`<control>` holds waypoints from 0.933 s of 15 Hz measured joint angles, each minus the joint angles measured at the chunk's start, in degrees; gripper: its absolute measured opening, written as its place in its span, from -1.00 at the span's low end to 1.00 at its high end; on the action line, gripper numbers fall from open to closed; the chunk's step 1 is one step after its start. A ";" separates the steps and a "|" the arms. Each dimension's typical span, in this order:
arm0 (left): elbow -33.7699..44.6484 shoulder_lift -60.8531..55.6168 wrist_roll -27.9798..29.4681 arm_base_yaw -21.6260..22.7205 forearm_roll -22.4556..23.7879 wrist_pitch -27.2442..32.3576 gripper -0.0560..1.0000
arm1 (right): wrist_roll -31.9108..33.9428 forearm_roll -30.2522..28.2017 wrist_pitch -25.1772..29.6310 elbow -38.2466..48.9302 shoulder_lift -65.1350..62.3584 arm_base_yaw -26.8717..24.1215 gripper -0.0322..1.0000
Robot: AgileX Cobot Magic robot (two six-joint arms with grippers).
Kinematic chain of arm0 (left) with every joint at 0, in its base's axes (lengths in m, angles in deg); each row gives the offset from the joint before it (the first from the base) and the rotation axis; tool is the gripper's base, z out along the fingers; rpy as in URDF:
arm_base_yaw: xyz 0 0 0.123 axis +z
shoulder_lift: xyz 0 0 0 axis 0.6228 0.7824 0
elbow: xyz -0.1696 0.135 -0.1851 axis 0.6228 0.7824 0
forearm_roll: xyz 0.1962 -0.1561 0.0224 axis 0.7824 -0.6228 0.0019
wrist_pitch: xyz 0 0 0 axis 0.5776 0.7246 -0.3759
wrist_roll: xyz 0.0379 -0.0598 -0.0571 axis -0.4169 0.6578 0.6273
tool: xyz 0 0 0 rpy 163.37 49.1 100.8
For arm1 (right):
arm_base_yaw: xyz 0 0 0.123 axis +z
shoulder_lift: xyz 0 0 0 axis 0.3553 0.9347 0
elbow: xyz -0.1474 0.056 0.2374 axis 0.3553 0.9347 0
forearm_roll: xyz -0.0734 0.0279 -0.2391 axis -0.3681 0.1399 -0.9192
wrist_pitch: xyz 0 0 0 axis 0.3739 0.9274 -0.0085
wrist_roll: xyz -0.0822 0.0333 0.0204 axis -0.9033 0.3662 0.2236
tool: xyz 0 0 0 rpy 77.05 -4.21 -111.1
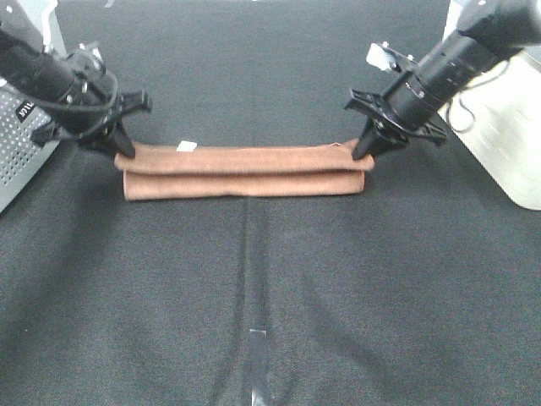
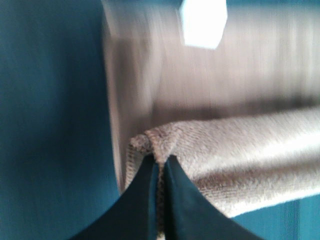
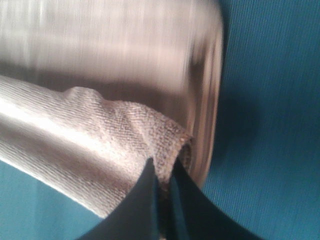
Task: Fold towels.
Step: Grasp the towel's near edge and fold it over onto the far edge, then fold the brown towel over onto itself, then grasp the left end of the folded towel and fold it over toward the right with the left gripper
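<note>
Right now both of my grippers are pinched shut on the brown towel, one at each short end. My left gripper has a corner of the upper layer squeezed between its fingertips. My right gripper has the opposite corner, with the cloth bunching into a small ridge just ahead of its tips. The towel stretches between my two hands as a long, narrow band on the black table cover, already doubled lengthwise. Its white tag is close beside my left hand.

As I judge it, I am mid-fold, with the held edge to be carried over the layer lying beneath my fingers.

What worries me is how little fabric each pinch holds. The terry is soft and fuzzy, so a sharp pull could slide a corner out, and that end would flop down crooked. If one hand travels faster than the other, the edge would land skewed. Too much tension between my hands would drag the lower layer along. Slack would let the middle sag and wrinkle. The grey perforated basket sits just outside my left arm and the white bin outside my right, so a wide swing might clip either.
</note>
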 joint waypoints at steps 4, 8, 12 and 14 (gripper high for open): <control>-10.14 6.99 -0.29 0.40 -0.06 0.06 -0.88 | 0.86 -1.32 1.78 -11.97 8.02 0.00 -0.94; -11.34 10.77 -0.29 0.40 0.11 -1.78 -0.80 | 2.06 -1.43 1.32 -13.92 10.08 0.00 -0.70; -11.34 10.83 -0.29 0.40 0.29 -4.01 0.01 | 2.35 -1.43 2.12 -14.15 10.08 -0.06 0.31; -11.34 10.83 -0.29 0.40 0.40 -3.90 0.49 | 2.41 -1.55 2.86 -14.15 9.57 -0.06 0.49</control>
